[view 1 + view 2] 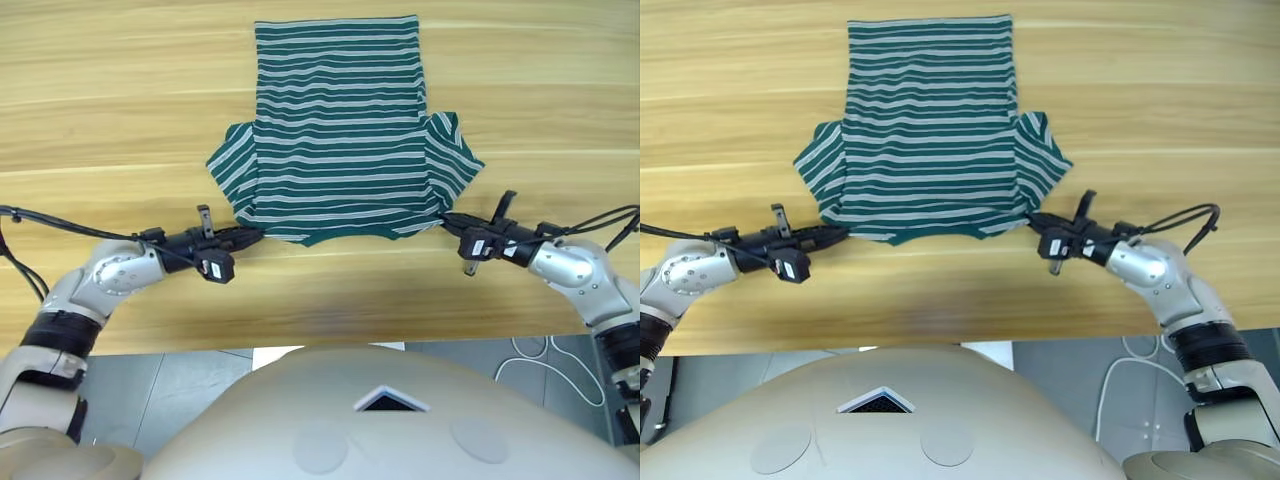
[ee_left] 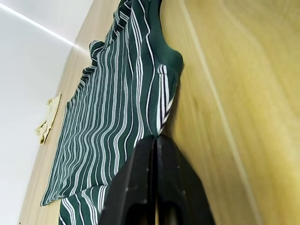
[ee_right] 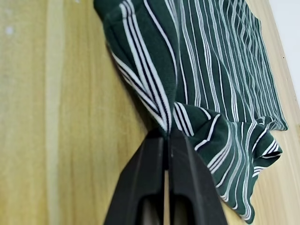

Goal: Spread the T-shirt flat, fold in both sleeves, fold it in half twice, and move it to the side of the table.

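A dark green T-shirt with thin white stripes lies flat on the wooden table, its collar end towards me and both short sleeves sticking out at the sides. My left gripper is shut on the T-shirt's near left corner, by the shoulder. My right gripper is shut on the near right corner, where the cloth bunches between the fingers. Both grippers rest low on the table at the shirt's near edge.
Bare wood stretches to the left and right of the T-shirt and along the near edge of the table. Cables lie on the grey floor below the table at the right.
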